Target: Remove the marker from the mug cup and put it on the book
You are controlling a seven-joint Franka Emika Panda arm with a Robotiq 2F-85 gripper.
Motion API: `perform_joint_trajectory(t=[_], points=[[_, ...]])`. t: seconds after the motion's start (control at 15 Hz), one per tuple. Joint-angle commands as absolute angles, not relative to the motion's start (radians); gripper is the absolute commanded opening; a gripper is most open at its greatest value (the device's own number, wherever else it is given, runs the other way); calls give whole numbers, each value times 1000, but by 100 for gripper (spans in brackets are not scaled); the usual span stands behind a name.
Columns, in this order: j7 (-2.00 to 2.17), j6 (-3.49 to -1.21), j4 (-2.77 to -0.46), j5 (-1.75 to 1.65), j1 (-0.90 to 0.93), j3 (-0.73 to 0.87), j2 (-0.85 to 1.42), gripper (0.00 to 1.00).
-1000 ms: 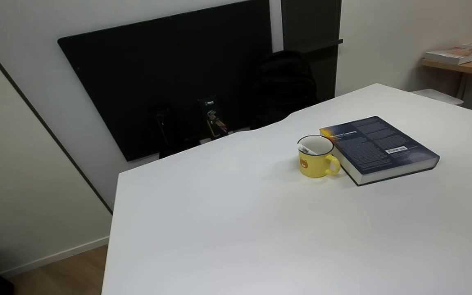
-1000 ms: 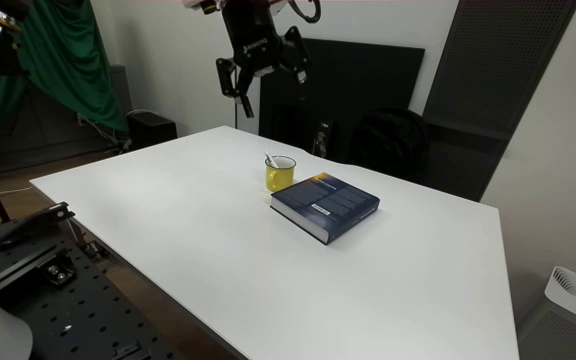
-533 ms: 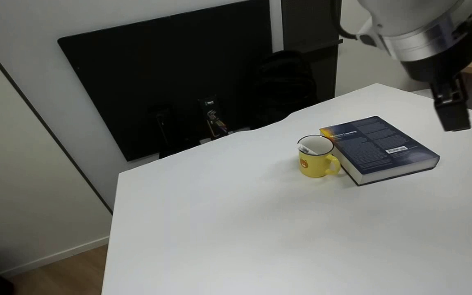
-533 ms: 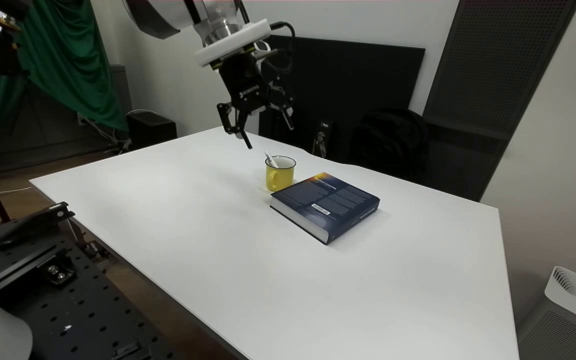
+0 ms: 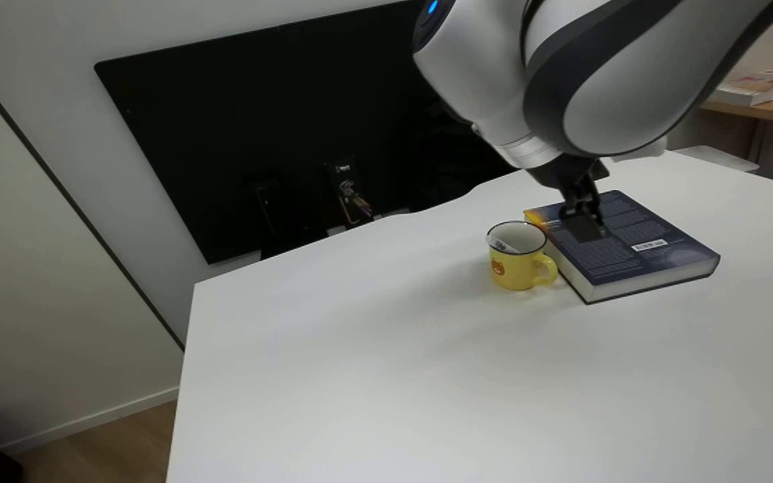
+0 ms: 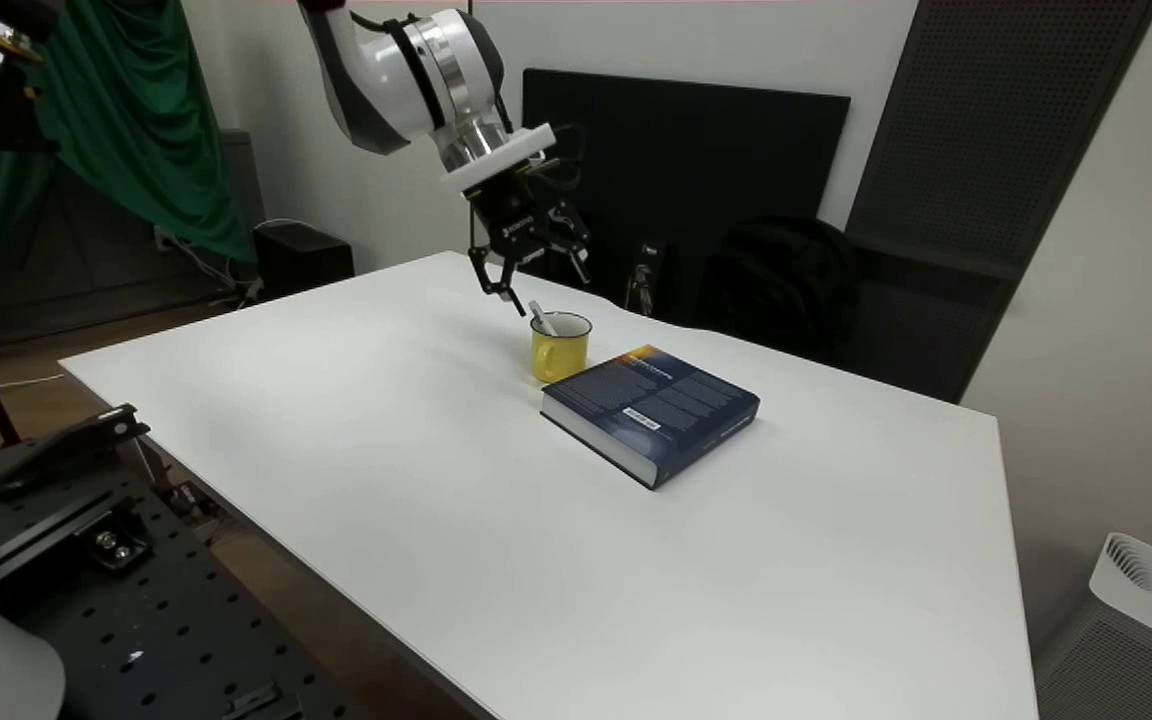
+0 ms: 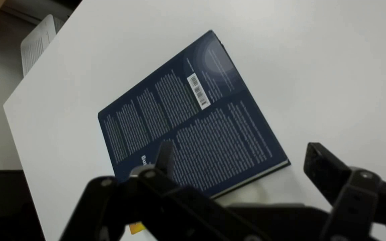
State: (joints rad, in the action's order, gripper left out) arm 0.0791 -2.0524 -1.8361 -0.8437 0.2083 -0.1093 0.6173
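A yellow mug with a dark rim stands upright on the white table in both exterior views (image 5: 517, 274) (image 6: 560, 357). A white marker leans inside it, its upper end above the rim (image 5: 504, 245) (image 6: 542, 318). A thick dark blue book lies flat beside the mug in both exterior views (image 5: 638, 245) (image 6: 651, 412); it also shows in the wrist view (image 7: 196, 124). My gripper is open and empty, tilted above the mug and marker, in both exterior views (image 5: 584, 225) (image 6: 553, 293) and in the wrist view (image 7: 241, 152). Mug and marker are hidden in the wrist view.
The white table (image 6: 416, 470) carries the mug and book. A large black panel (image 6: 696, 150) and a dark backpack (image 6: 786, 285) stand behind its far edge. A perforated dark plate (image 6: 136, 620) lies at the near left, and a white appliance (image 6: 1131, 630) stands at the right.
The arm has come down into view and moved towards the mug; the gripper is now lower and nearer the marker, still open. Mug, marker and book have not moved.
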Motion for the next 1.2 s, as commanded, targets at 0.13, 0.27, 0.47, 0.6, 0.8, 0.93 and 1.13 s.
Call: perform_joint_trajectory(t=[0.13,0.27,0.47,0.6,0.8,0.93,1.13], points=[[56,-2000,-1515,-811,283,-99,841,100],[41,-1992,-1440,-800,309,-98,894,100],[20,-1978,-1348,-791,339,-92,962,100],[2,-1965,-1297,-781,352,-85,1003,100],[-24,-1948,-1226,-771,363,-70,1056,100],[-43,-1941,-1184,-762,368,-60,1087,100],[-67,-1927,-1129,-753,373,-51,1126,100]])
